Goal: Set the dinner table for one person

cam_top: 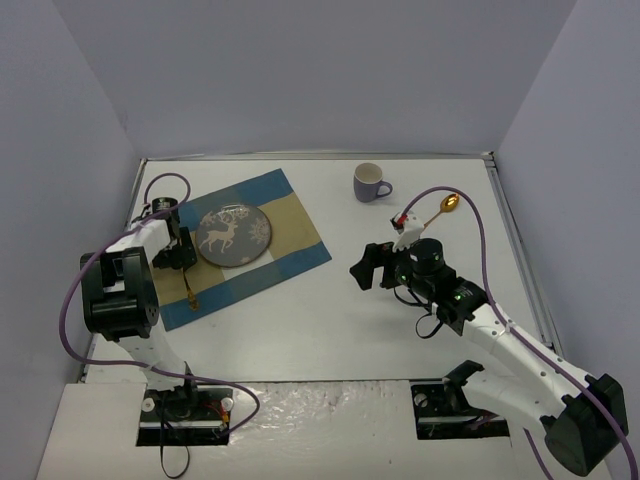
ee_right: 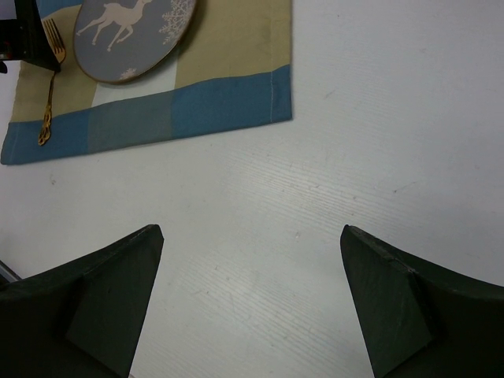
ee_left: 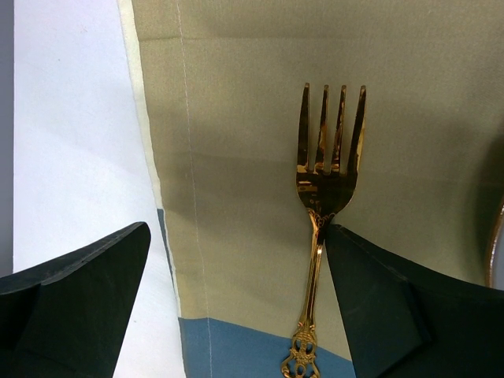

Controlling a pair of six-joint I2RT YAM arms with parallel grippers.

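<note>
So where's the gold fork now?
Top view, left side: the fork lies on the checked placemat, just left of the deer plate, under the open left gripper.

A deer-patterned plate and gold fork lie on a blue-and-tan placemat; a mug and gold spoon sit well apart.

Top view: gold metal fork with ornate handle shows its handle only; the tines lie under the left hand. Slim gold spoon: stem runs behind the white wrist mount of the right arm. Left wrist view: fork handle tip cut by the bottom edge. Right wrist view: round grey plate with white deer cut by the top edge.
</note>
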